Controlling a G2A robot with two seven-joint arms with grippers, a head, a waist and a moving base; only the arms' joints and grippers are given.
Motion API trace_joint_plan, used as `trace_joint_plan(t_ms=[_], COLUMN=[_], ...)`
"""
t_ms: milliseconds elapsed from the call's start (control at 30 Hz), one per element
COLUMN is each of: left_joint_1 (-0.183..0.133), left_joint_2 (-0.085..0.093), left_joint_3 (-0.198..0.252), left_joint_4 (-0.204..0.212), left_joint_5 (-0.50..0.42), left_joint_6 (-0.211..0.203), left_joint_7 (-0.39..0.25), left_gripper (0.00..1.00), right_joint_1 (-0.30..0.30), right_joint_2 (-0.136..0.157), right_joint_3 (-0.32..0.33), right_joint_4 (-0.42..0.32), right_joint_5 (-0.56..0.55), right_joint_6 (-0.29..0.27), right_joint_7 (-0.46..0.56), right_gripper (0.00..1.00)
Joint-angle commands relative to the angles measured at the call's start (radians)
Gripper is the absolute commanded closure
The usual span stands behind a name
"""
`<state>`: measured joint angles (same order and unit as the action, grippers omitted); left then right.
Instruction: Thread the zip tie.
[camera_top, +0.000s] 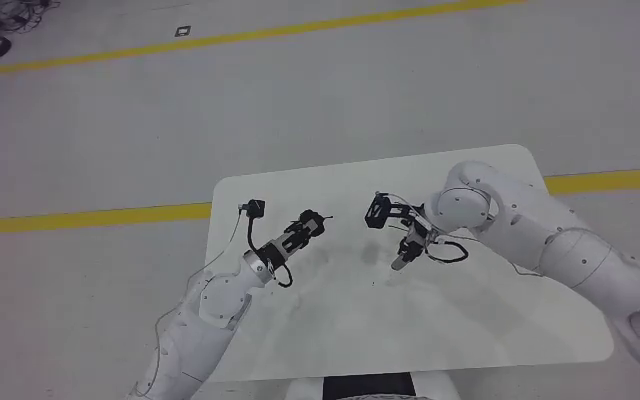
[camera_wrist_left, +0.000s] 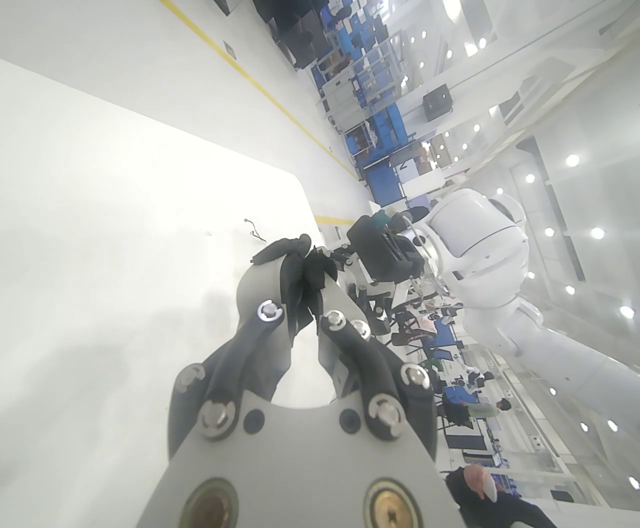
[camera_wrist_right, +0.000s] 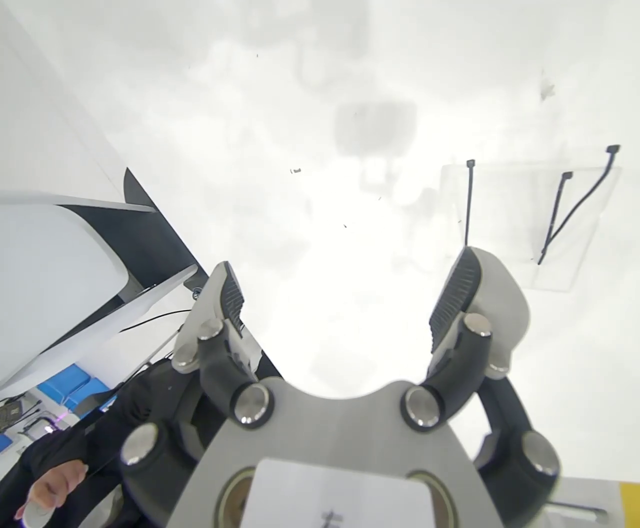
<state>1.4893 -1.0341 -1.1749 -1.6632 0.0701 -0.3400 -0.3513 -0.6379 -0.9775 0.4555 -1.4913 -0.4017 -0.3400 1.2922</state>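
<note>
Here, right hand (camera_wrist_right: 345, 275) hung spread above the surface (camera_wrist_right: 300, 150), left hand (camera_wrist_left: 300, 255) pressed together on I could not tell what; ties (camera_wrist_right: 580, 201) lay on a clear sheet (camera_wrist_right: 510, 225) near the right hand, so best pinch the lone tie (camera_wrist_right: 469, 205), clear of the touching pair (camera_wrist_right: 555, 212).

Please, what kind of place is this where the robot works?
Probably a large industrial hall or robotics lab: yellow floor lines, rows of blue racks behind, and many round ceiling lights high above.

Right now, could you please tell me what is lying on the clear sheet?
Three black zip ties lie on the clear sheet; a finger of the right gripper covers one corner.
</note>
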Motion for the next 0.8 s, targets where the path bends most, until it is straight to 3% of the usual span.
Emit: trace_joint_plan(t_ms=[0, 133, 367, 567, 767], left_joint_1=[0.0, 0.0, 0.0, 0.0, 0.0], left_joint_2=[0.0, 0.0, 0.0, 0.0, 0.0], left_joint_3=[0.0, 0.0, 0.0, 0.0, 0.0], left_joint_4=[0.0, 0.0, 0.0, 0.0, 0.0], left_joint_5=[0.0, 0.0, 0.0, 0.0, 0.0], left_joint_6=[0.0, 0.0, 0.0, 0.0, 0.0], left_joint_7=[0.0, 0.0, 0.0, 0.0, 0.0], left_gripper=[1.0, 1.0, 1.0, 1.0, 1.0], right_joint_1=[0.0, 0.0, -0.016, 0.019, 0.063], right_joint_2=[0.0, 0.0, 0.002, -0.013, -0.032], right_joint_3=[0.0, 0.0, 0.008, -0.042, -0.132], right_joint_4=[0.0, 0.0, 0.079, 0.131, 0.175], right_joint_5=[0.0, 0.0, -0.002, 0.002, -0.034], right_joint_6=[0.0, 0.0, 0.0, 0.0, 0.0], right_joint_7=[0.0, 0.0, -0.085, -0.135, -0.18], right_gripper=[0.0, 0.0, 0.0, 0.0, 0.0])
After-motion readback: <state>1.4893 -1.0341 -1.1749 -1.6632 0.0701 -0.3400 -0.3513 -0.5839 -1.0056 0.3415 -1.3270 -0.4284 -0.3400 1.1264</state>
